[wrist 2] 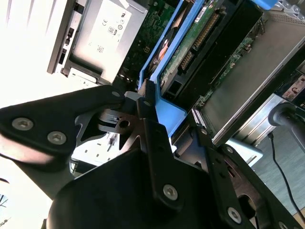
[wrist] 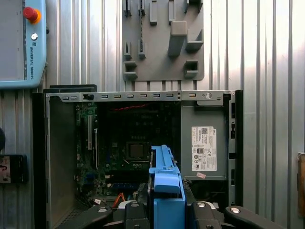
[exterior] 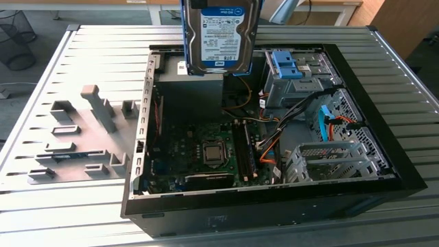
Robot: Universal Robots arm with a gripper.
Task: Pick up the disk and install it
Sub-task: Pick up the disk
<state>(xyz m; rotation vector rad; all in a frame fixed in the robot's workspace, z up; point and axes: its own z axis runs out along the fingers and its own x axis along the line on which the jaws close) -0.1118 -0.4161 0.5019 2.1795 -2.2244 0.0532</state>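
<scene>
The disk (exterior: pixel 221 38), silver with a white-and-blue label and blue side rails, hangs upright high over the back of the open computer case (exterior: pixel 145 128). In the second wrist view my gripper (wrist 2: pixel 171 112) is shut on the blue handle end of the disk (wrist 2: pixel 190 43), whose green circuit-board side shows. In the first wrist view the disk's blue handle (wrist: pixel 164 181) sits between the black fingers (wrist: pixel 131 210) of my gripper (wrist: pixel 167 212), above the case (wrist: pixel 143 96).
Inside the case lie the motherboard (exterior: pixel 205 149), a grey power supply box (wrist: pixel 202 143), a drive bay with blue brackets (exterior: pixel 288 64) and an empty metal cage (exterior: pixel 329 159). A grey fixture plate (exterior: pixel 82 134) sits at the exterior view's left. A pendant (wrist: pixel 21 43) lies on the slatted table.
</scene>
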